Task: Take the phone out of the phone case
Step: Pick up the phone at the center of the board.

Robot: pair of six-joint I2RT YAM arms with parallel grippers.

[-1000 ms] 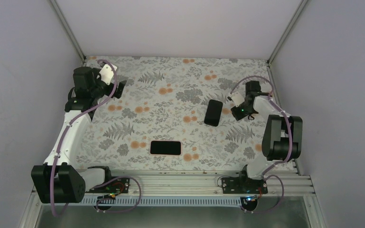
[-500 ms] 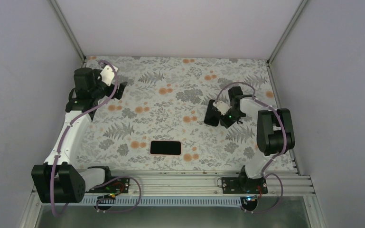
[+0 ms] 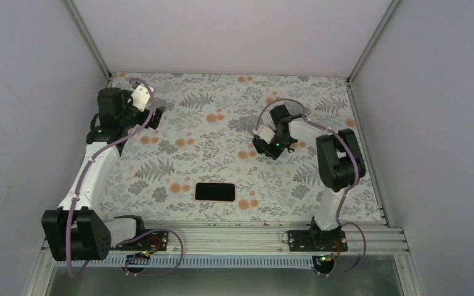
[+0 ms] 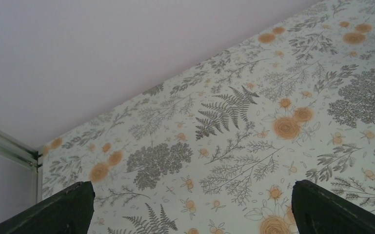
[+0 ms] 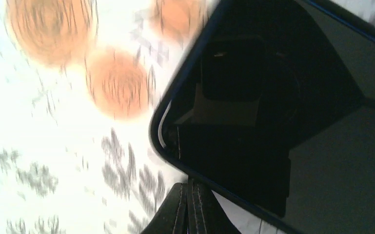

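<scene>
The phone (image 3: pixel 214 192) lies screen-up near the table's front middle, with the thin pink rim of the phone case (image 3: pixel 234 192) round it. Neither gripper is close to it. My right gripper (image 3: pixel 264 150) is low over the table's right middle, jaws pressed together and empty. In the right wrist view its tips (image 5: pixel 189 190) touch the edge of a separate black slab (image 5: pixel 273 122) with a blue rim, which fills that view's right side. My left gripper (image 3: pixel 154 117) hangs at the far left, open, its fingertips (image 4: pixel 68 207) wide apart over bare cloth.
A floral cloth (image 3: pixel 222 123) covers the table. Grey walls (image 3: pixel 234 37) close in the back and both sides. The aluminium rail (image 3: pixel 234 237) with the arm bases runs along the front edge.
My right arm has swung left across the table, and the black slab has moved left with it. The left arm and the cased phone have stayed put.
</scene>
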